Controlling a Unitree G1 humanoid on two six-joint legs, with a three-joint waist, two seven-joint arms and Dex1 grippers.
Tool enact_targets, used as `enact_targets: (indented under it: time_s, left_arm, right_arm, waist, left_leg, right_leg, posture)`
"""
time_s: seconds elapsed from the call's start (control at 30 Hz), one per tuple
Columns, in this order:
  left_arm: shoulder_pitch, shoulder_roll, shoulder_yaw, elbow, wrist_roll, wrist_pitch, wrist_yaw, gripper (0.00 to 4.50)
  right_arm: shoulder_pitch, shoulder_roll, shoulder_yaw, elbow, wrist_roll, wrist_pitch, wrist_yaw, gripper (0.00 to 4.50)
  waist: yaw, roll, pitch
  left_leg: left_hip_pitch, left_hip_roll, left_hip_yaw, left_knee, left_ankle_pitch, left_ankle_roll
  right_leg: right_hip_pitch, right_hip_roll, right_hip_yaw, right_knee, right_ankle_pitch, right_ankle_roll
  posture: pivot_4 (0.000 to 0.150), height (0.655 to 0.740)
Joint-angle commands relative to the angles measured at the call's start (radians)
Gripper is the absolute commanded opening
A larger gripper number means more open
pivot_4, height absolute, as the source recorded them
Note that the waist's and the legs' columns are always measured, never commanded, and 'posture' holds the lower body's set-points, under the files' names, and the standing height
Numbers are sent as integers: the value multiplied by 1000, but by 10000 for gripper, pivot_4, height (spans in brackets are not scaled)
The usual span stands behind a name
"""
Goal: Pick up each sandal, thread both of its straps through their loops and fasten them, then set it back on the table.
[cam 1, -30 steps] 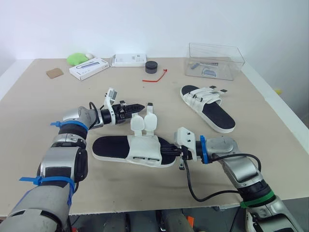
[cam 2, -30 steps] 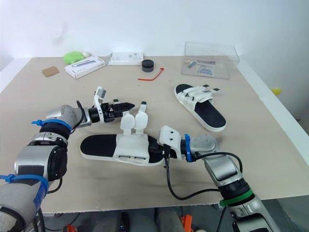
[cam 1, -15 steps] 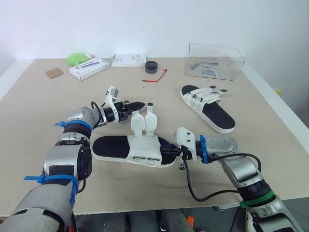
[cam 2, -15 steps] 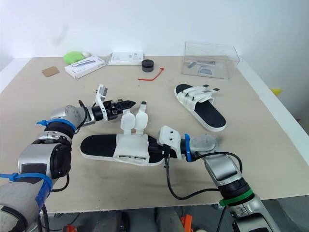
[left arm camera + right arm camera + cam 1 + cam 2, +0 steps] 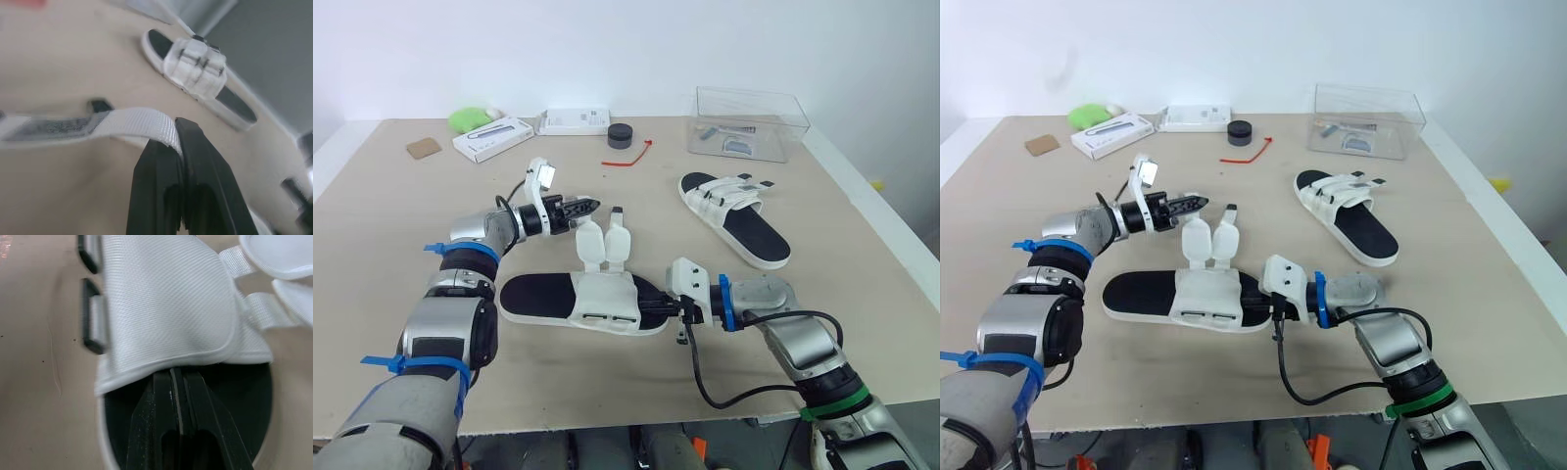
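Sandal (image 5: 607, 294) strap (image 5: 129, 122) pinched in left gripper (image 5: 175, 129) jaws

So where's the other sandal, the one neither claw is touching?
In the left eye view the other sandal lies on the robot's right, just nearer than the clear box.

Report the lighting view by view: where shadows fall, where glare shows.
Left eye view: even light, a bright patch on the wall, glints on the clear box, faint shadow under the near sandal. Left wrist view: the strap at the left gripper is lit evenly, no glare. Right wrist view: the right gripper lies in shade under the sandal's white upper.
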Motion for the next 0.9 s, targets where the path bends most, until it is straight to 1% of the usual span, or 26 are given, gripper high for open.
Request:
enact_targets:
  time_s: [0.03, 0.1, 0.17, 0.27, 0.37, 0.47, 0.57, 0.67, 0.7, 0.77, 0.83, 0.9]
  left_arm:
    - [119, 45, -112, -277, 96, -289, -92, 847]
    - [207, 73, -171, -412, 140, -453, -137, 847]
    - [265, 103, -210, -480, 188, -618, -151, 847]
    - [306, 154, -253, -490, 264, -873, -148, 847]
    - [290, 199, -286, -443, 358, -1119, -101, 847]
    - [228, 244, -297, -352, 532, -1390, 43, 847]
    - [158, 284, -288, -281, 762, -1625, 240, 847]
    - [119, 304, -284, -244, 943, -1716, 436, 847]
    - [110, 303, -281, -235, 972, -1718, 489, 847]
    - [95, 296, -286, -201, 961, -1708, 539, 847]
    - [86, 288, -310, -155, 886, -1698, 531, 847]
    - [97, 298, -363, -144, 770, -1704, 477, 847]
  right_arm:
    - [-10, -8, 1, -37, 2, -4, 2, 0]
    - [-9, -8, 2, -36, 2, -4, 5, 0]
    - [-10, -8, 3, -34, 1, -6, 5, 0]
    - [-13, -8, 5, -29, 0, -7, 8, 0]
    - [-17, -7, 7, -23, -1, -9, 12, 0]
    - [-20, -5, 13, -19, -2, -10, 16, 0]
    - [-27, -3, 18, -12, -2, -14, 20, 0]
    - [-30, -4, 21, -6, -4, -19, 21, 0]
    - [-30, -5, 21, -6, -4, -20, 23, 0]
    - [-28, -7, 23, -6, -5, -21, 25, 0]
    - [-27, -7, 24, -4, -6, -24, 28, 0]
    - [-27, -8, 24, -2, -7, -27, 30, 0]
  waist:
    - [1, 0, 0]
    - [1, 0, 0]
    - [4, 0, 0]
    - [8, 0, 0]
    - [9, 0, 0]
    - [12, 0, 0]
    - [13, 0, 0]
    - [13, 0, 0]
    - [13, 0, 0]
    - [13, 0, 0]
    - [13, 0, 0]
    - [14, 0, 0]
  left_leg:
    - [0, 1, 1, 0, 0, 0]
    - [1, 1, 1, 0, -1, -1]
    - [0, 1, 2, 0, -1, -1]
    - [0, 1, 2, 1, -1, -1]
    - [1, 1, 3, 2, 0, 1]
    - [1, 1, 3, 2, 0, 1]
    - [1, 2, 3, 3, 1, 2]
    - [1, 2, 4, 3, 1, 2]
    - [1, 2, 4, 3, 1, 2]
    - [1, 2, 4, 3, 1, 2]
    - [1, 2, 5, 3, 1, 2]
    - [1, 2, 5, 3, 1, 2]
  right_leg:
    - [0, 0, 1, 0, 0, 0]
    - [0, 0, 1, 0, 0, 0]
    - [0, 0, 2, 0, 0, 0]
    - [0, -1, 2, 0, 1, 0]
    - [1, 0, 2, 0, 2, 0]
    - [1, 0, 2, 0, 3, 0]
    - [2, 1, 2, -1, 4, 1]
    - [2, 0, 2, -1, 4, 1]
    - [2, 0, 2, -1, 4, 1]
    - [2, 0, 2, -1, 4, 1]
    - [1, 0, 2, -1, 5, 1]
    - [1, 0, 2, -1, 5, 1]
  posture:
    - [1500, 7400]
    - [1500, 7400]
    - [1500, 7400]
    - [1500, 7400]
    - [1500, 7400]
    - [1500, 7400]
    - [1500, 7400]
    - [1500, 7400]
    - [1500, 7400]
    - [1500, 7400]
    - [1500, 7400]
    - [1500, 7400]
